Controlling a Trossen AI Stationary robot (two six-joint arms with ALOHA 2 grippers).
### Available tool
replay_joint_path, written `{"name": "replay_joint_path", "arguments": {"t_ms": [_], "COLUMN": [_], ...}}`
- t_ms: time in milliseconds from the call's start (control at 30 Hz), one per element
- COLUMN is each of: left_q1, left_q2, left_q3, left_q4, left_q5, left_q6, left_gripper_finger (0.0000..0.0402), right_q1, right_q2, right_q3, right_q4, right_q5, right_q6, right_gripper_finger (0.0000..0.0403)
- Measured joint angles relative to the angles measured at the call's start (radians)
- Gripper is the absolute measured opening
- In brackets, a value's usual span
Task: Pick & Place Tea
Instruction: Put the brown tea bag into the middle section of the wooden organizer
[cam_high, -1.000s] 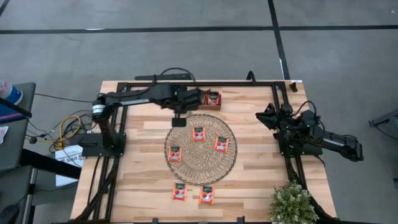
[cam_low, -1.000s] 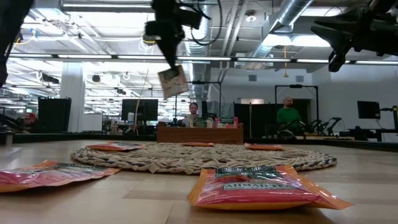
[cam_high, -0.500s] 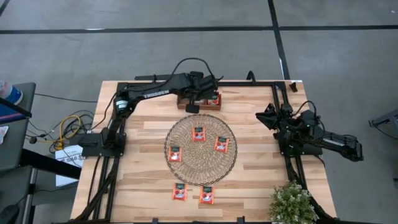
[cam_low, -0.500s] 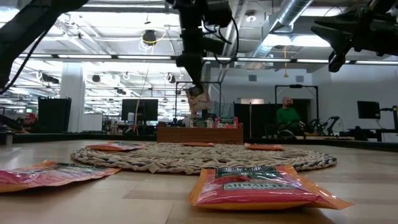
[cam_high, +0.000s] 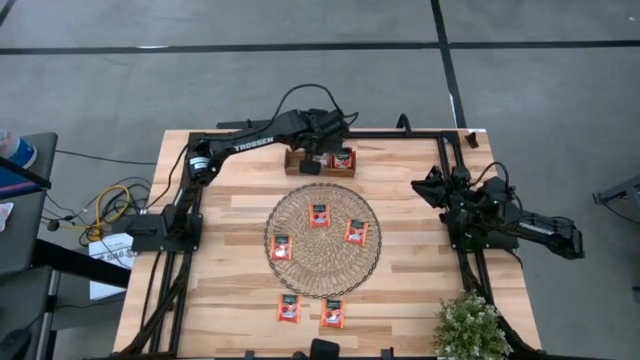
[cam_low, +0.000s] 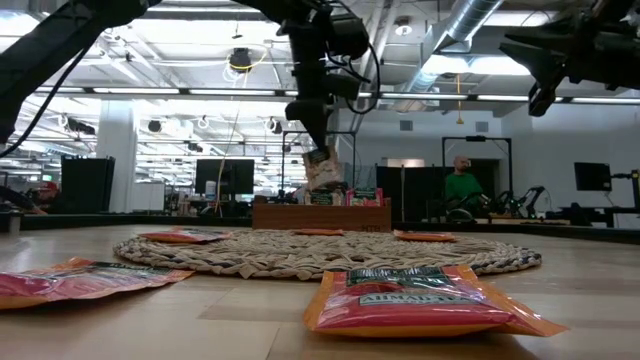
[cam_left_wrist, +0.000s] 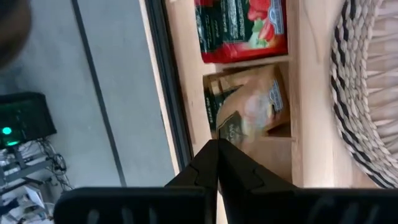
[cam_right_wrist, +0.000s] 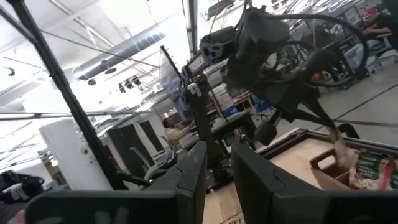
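Presently the wooden table (cam_high: 410, 260) carries a round woven mat (cam_high: 322, 239) at its centre and a wooden compartment tray (cam_high: 322, 161) at its far edge. Red-orange tea sachets lie in three places: three on the mat (cam_high: 319, 214), two on the bare table near its front edge (cam_high: 289, 307), and others upright in two tray compartments (cam_left_wrist: 241, 28).

The left hand (cam_left_wrist: 217, 155) is above the tray, pinched tight on the corner of a pale sachet (cam_left_wrist: 245, 106), which hangs over the compartment beside the red one. The low view shows that sachet dangling below the hand at a tilt, just above the tray's rim (cam_low: 320, 214).

The right hand (cam_high: 432, 188) waits at the right side of the table, clear of the sachets, its fingers (cam_right_wrist: 189, 177) narrowly apart and holding nothing.

Handling assessment: the sachets appear light, thin and pliable. The nearest one in the low view (cam_low: 425, 300) is slightly puffed, with crimped flat edges and a glossy skin, so it is likely slippery. The best hold is judged to be a sealed edge or corner, as the flat face offers no purchase. A corner grip lets the packet swing, so a slow lowering is advisable before release.
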Motion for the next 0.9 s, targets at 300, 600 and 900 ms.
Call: {"name": "replay_joint_path", "arguments": {"t_ms": [300, 600, 900], "left_q1": [0.000, 0.005, 0.014], "left_q2": [0.035, 0.066, 0.081], "left_q3": [-0.001, -0.001, 0.000], "left_q4": [-0.001, -0.020, -0.010], "left_q5": [0.016, 0.025, 0.051], "left_q6": [0.021, 0.037, 0.027], "left_gripper_finger": [0.0000, 0.0000, 0.0000], "right_q1": [0.000, 0.000, 0.000], "right_q2": [0.000, 0.000, 0.000], "right_q3": [0.000, 0.000, 0.000], "right_q4": [0.000, -0.019, -0.023], "right_q5": [0.011, 0.010, 0.010], "right_q6": [0.000, 0.001, 0.001], "right_gripper_finger": [0.0067, 0.0067, 0.0067]}}
